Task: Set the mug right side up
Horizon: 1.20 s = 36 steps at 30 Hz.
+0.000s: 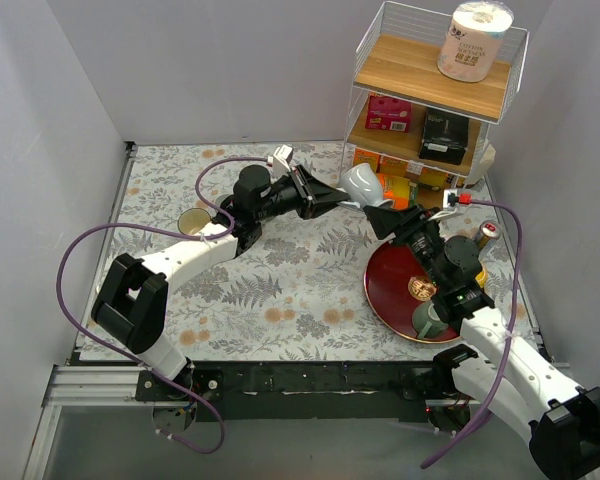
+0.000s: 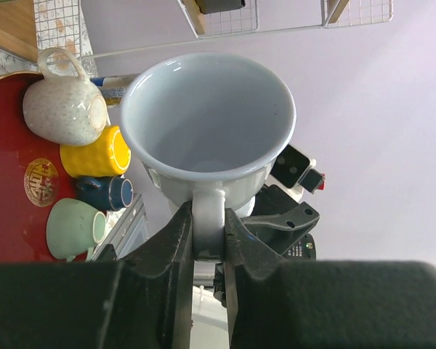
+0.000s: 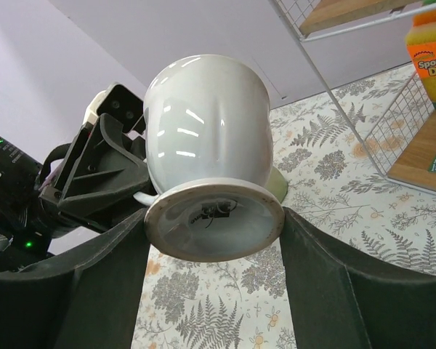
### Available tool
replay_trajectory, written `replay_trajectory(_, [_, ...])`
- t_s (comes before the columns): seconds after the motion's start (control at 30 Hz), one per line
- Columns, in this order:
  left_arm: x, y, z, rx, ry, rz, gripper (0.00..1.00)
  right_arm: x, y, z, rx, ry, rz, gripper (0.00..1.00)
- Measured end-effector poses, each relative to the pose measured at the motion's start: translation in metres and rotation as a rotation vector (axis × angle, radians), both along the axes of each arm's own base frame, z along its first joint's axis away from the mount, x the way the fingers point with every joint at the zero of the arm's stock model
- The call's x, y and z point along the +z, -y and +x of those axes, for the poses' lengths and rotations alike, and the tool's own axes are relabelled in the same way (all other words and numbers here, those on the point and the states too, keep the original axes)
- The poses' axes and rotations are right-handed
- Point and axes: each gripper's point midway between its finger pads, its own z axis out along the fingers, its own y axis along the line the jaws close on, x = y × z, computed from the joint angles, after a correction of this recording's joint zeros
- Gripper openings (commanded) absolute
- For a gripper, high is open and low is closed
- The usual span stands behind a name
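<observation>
The pale white mug (image 1: 362, 186) hangs in the air above the mat, between my two grippers, tipped about on its side. My left gripper (image 1: 338, 198) is shut on its handle; in the left wrist view (image 2: 208, 240) the handle sits pinched between the jaws and the mug's empty mouth (image 2: 203, 116) faces the camera. My right gripper (image 1: 382, 213) meets it from the other side. In the right wrist view (image 3: 214, 233) both fingers touch the edges of the mug's round foot (image 3: 214, 225), with the mug body (image 3: 207, 131) beyond.
A red tray (image 1: 385, 290) at the right holds a green cup (image 1: 427, 318); the left wrist view shows a speckled mug (image 2: 62, 105), yellow cup (image 2: 94, 153) and dark blue cup (image 2: 105, 193). A wire shelf rack (image 1: 430, 100) stands at the back right. An olive cup (image 1: 192, 221) sits left.
</observation>
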Motion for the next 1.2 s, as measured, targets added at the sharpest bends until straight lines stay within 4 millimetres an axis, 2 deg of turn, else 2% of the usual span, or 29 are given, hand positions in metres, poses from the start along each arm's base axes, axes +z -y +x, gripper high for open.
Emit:
replay_trajectory(0.1, [-0.001, 0.000, 0.000, 0.000, -0.001, 0.004, 0.00, -0.002, 0.000, -0.001, 0.001, -0.010, -0.002, 0.44])
replay_trajectory(0.13, [-0.002, 0.000, 0.000, 0.000, -0.004, 0.007, 0.00, -0.003, 0.000, -0.001, 0.001, -0.016, -0.003, 0.63])
replay_trajectory(0.23, [-0.006, 0.001, -0.002, -0.003, -0.024, 0.022, 0.00, -0.008, 0.001, -0.003, 0.001, -0.041, -0.006, 0.86])
replay_trajectory(0.33, [-0.012, 0.003, -0.003, -0.003, -0.048, 0.054, 0.00, -0.013, 0.003, -0.006, -0.009, -0.079, -0.015, 0.95])
replay_trajectory(0.43, [-0.019, 0.005, -0.003, 0.019, -0.096, 0.111, 0.00, -0.018, 0.009, -0.009, -0.037, -0.123, -0.037, 0.97])
replay_trajectory(0.53, [-0.028, -0.001, 0.002, 0.079, -0.102, 0.199, 0.00, -0.017, 0.020, -0.011, -0.093, -0.167, -0.061, 0.98])
replay_trajectory(0.77, [-0.057, -0.042, 0.024, 0.268, 0.053, 0.465, 0.00, -0.009, 0.045, -0.021, -0.192, -0.262, -0.123, 0.99])
replay_trajectory(0.87, [-0.076, -0.057, 0.032, 0.316, 0.133, 0.576, 0.00, -0.010, 0.051, -0.022, -0.218, -0.324, -0.165, 0.99])
replay_trajectory(1.0, [-0.103, -0.078, 0.043, 0.366, 0.213, 0.738, 0.00, -0.019, 0.054, -0.025, -0.227, -0.412, -0.225, 0.98])
replay_trajectory(1.2, [-0.109, -0.087, 0.074, 0.426, 0.346, 0.881, 0.00, -0.046, 0.057, -0.034, -0.222, -0.519, -0.281, 0.98])
